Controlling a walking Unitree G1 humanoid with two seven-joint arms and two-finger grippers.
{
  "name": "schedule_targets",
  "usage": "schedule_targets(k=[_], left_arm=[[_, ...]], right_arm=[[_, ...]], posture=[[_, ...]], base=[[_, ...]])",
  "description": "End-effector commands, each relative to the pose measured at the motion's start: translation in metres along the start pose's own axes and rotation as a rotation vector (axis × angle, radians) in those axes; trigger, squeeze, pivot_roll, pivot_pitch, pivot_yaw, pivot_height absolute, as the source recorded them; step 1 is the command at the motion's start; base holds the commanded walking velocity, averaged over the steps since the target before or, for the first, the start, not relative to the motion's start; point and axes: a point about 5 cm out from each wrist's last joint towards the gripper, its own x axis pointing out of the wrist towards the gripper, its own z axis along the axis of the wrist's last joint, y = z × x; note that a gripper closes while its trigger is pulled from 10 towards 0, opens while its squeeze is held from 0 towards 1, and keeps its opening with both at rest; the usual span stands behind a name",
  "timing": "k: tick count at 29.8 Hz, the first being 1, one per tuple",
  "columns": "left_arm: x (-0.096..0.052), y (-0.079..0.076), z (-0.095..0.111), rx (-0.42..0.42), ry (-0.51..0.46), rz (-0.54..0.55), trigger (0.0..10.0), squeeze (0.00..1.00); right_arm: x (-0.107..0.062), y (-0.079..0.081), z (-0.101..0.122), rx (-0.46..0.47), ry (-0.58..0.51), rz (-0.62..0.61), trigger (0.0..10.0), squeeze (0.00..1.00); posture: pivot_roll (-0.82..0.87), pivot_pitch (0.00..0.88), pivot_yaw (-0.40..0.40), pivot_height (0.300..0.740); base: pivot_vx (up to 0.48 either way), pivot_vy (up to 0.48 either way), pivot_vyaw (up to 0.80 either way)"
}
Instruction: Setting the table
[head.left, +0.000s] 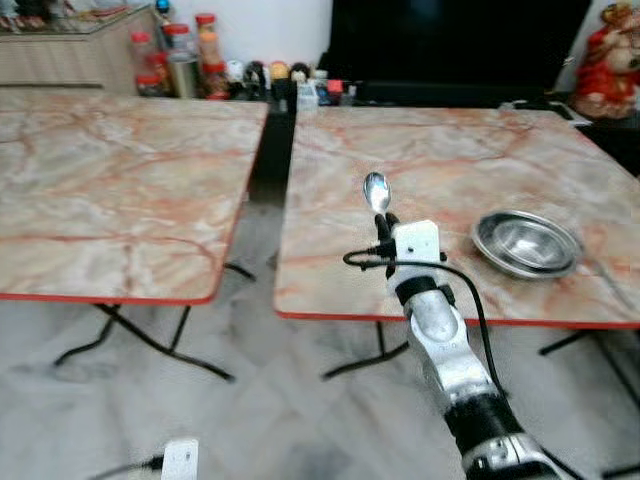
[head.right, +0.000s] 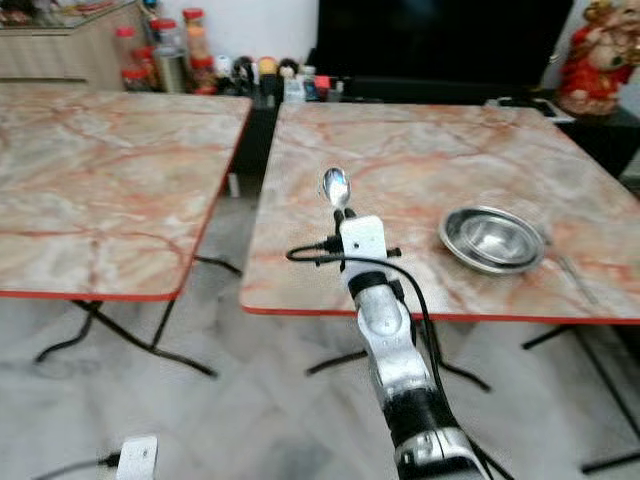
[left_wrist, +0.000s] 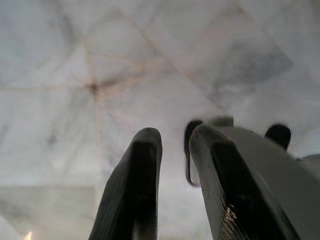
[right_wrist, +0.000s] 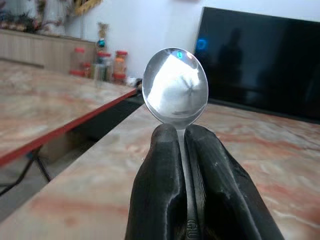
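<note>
A shiny metal spoon (head.left: 377, 191) stands bowl-up in my right gripper (right_wrist: 181, 137), which is shut on its handle. The gripper is raised over the front part of the right marble table (head.left: 430, 160). A steel bowl (head.left: 526, 243) rests on that table to the right of the spoon, with a thin piece of cutlery (head.left: 607, 278) lying beside it. My left gripper (left_wrist: 172, 145) hangs low over the marble floor, its two black fingers slightly apart with nothing between them.
A second marble table (head.left: 110, 190) stands to the left, a narrow gap between the two. Jars and bottles (head.left: 180, 60) line a shelf at the back beside a dark television (head.left: 450, 40). A red figurine (head.left: 610, 60) sits at the far right. Folding legs (head.left: 140, 340) reach under the tables.
</note>
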Motion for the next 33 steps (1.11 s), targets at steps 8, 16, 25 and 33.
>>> schedule_targets(k=[8,16,25,33], left_arm=[[0.0006,-0.0023,0.0042,0.003,-0.007,-0.005,10.0,0.00],[0.0006,-0.0022,0.0041,0.003,-0.006,-0.006,10.0,0.00],[0.0006,-0.0019,0.0043,0.004,-0.007,-0.005,10.0,0.00],[0.0007,-0.0018,0.0046,0.007,-0.009,-0.005,10.0,0.00]], right_arm=[[0.0032,-0.0092,0.0059,-0.010,-0.020,-0.019,10.0,0.00],[0.0024,-0.0087,0.0051,-0.012,-0.016,-0.019,10.0,0.00],[0.0022,-0.0089,0.0048,-0.011,-0.015,-0.022,10.0,0.00],[0.0018,-0.0090,0.0046,-0.010,-0.015,-0.023,10.0,0.00]], posture=[[0.00,0.000,-0.006,0.719],[-0.01,0.000,-0.004,0.719],[-0.01,0.000,-0.002,0.719],[-0.01,0.000,0.000,0.719]], base=[[0.000,-0.412,0.00],[0.000,-0.413,0.00],[0.000,-0.413,0.00],[0.000,-0.408,0.00]])
